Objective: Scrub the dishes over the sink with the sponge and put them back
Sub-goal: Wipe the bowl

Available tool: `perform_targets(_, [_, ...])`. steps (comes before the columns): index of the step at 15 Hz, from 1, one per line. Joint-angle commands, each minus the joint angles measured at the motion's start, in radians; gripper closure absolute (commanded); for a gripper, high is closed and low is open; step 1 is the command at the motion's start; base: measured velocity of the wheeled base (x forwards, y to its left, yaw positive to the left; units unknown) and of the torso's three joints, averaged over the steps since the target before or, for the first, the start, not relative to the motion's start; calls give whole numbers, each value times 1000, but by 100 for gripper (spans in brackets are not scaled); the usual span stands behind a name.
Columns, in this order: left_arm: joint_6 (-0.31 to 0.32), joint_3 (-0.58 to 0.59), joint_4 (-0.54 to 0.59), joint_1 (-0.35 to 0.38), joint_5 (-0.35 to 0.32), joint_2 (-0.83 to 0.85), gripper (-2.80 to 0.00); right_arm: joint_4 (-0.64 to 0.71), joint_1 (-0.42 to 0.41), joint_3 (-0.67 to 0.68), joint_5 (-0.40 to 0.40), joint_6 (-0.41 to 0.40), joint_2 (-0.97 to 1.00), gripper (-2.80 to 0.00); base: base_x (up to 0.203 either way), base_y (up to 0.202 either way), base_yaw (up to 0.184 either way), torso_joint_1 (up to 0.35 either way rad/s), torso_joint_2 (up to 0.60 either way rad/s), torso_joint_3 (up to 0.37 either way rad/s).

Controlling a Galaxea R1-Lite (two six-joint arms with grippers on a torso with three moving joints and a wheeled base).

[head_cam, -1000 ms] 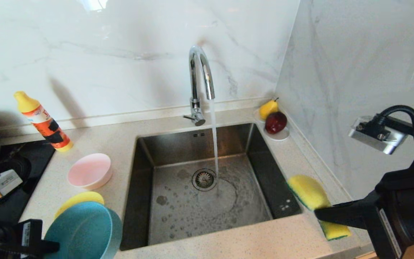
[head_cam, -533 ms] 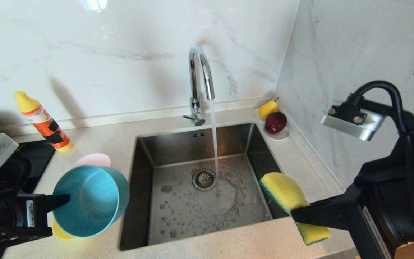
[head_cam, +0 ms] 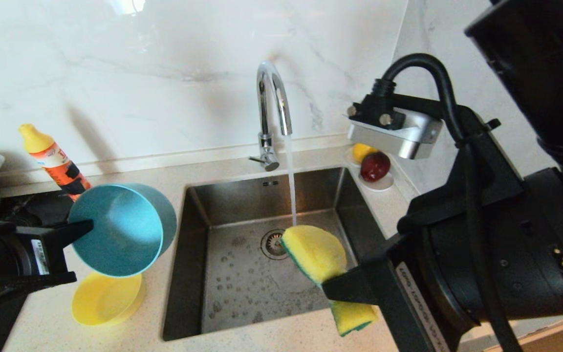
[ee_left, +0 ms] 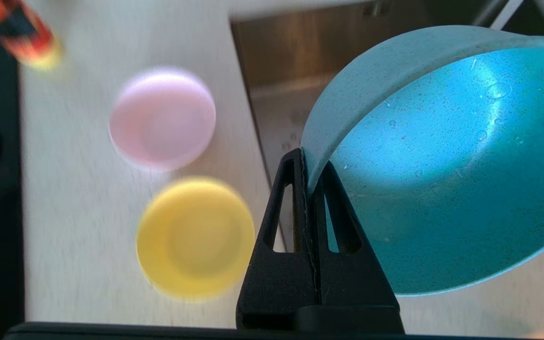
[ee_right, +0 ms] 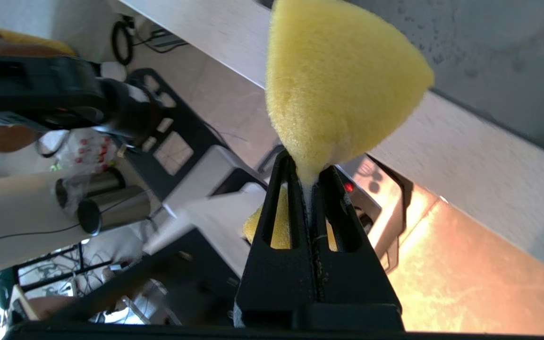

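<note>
Counter [head_cam: 125,181]: pale speckled stone, marble-look wall behind and to the right.
Sink [head_cam: 242,195]: square steel basin set into counter, round drain strainer [head_cam: 272,243] mid-floor, droplets scattered over floor.
Tap [head_cam: 272,105]: curved chrome, running; stream [head_cam: 291,181] falls into sink behind sponge.
Right pincer [head_cam: 342,288]: reaching in from the right over near right part of sink, clamped tight on sponge [head_cam: 316,254]; yellow face up, green scouring layer along the edge, both ends bulging out past the grip. Same squeeze in right wrist view [ee_right: 310,186].
Left pincer [head_cam: 83,229]: above counter left of sink, closed on rim of blue bowl [head_cam: 115,234]; bowl lifted and tipped on its side, opening facing camera, water beads inside in left wrist view [ee_left: 442,156].
Yellow bowl [head_cam: 103,298]: upright on counter, below blue bowl.
Pink bowl [ee_left: 162,118]: upright on counter beside yellow bowl, seen in left wrist view only.
Orange bottle [head_cam: 54,164]: yellow cap, leaning, back left of counter.
White saucer [head_cam: 381,185]: back right corner, holding 1 red apple [head_cam: 373,166] and 1 yellow pear [head_cam: 359,151], pear partly hidden.
</note>
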Motion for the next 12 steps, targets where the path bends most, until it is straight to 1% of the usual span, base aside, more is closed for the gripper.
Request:
perform_targets(1, [16, 2, -60, -27, 1, 6, 0, 38, 19, -131, 0, 19, 101, 0, 0, 0, 0, 0, 0, 0])
perform_targets(2, [40, 1, -78, -45, 1, 15, 0, 45, 26, -164, -3, 34, 131, 0, 0, 0, 0, 0, 0, 0])
perform_targets(5, [108, -4, -151, -106, 1, 46, 0, 40, 39, -163, -1, 50, 150, 0, 0, 0, 0, 0, 0, 0])
perform_targets(7, [123, -7, -166, -164, 3, 60, 0, 25, 40, -163, 2, 53, 150, 0, 0, 0, 0, 0, 0, 0])
perform_targets(9, [160, -21, -171, -197, 5, 98, 0, 21, 39, -163, 3, 57, 152, 0, 0, 0, 0, 0, 0, 0])
perform_targets(10, [166, -20, -181, -220, 9, 117, 0, 16, 39, -163, 3, 73, 157, 0, 0, 0, 0, 0, 0, 0])
perform_targets(11, [168, -20, -195, -246, 34, 139, 0, 7, 39, -163, 2, 88, 169, 0, 0, 0, 0, 0, 0, 0])
perform_targets(12, [171, -20, -215, -281, 79, 158, 0, 3, 39, -162, 3, 95, 176, 0, 0, 0, 0, 0, 0, 0])
